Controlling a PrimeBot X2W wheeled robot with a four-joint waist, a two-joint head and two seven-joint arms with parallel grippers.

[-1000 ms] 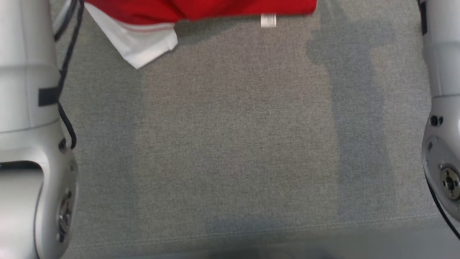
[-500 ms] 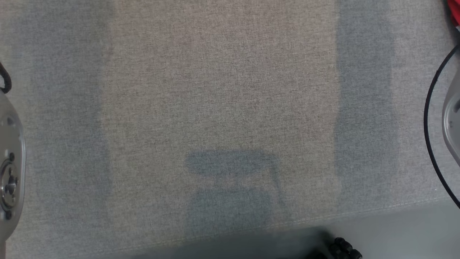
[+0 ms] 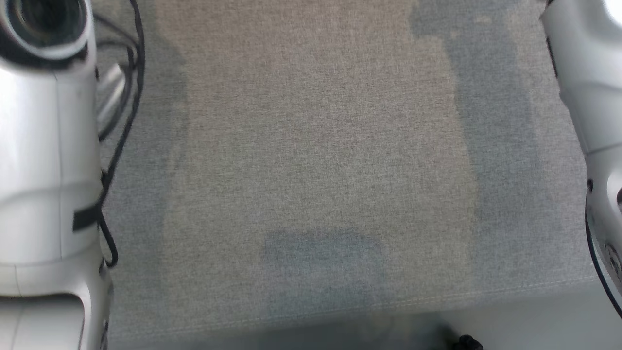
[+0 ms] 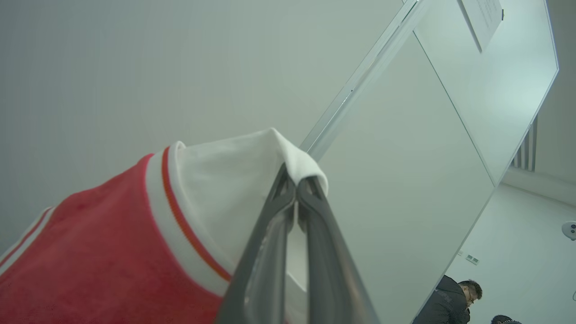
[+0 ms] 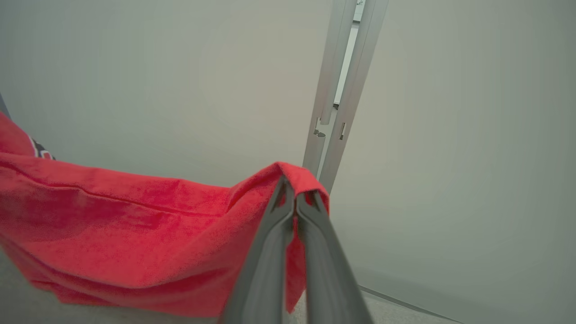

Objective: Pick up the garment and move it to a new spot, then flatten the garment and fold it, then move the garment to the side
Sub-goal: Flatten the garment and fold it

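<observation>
The red shirt (image 5: 112, 225) hangs in the air, with the left claw (image 4: 296, 183) closed on its white sleeve (image 4: 225, 180) and the right claw (image 5: 294, 196) closed on a red corner, and it seems soft, light and limp, so probably such edges are best to hold.

We see our pale left forearm (image 3: 48, 160) trailing a black cable (image 3: 108, 237), our right forearm (image 3: 588, 82), and grey fabric surface (image 3: 316, 146) between them.

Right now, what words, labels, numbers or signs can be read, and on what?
No text can be read.
On the white paper sheet on the pale wall panel: faint lines, too small to read.
On the red garment with white trim: a dark print mark at its edge, cut off, unreadable.
</observation>
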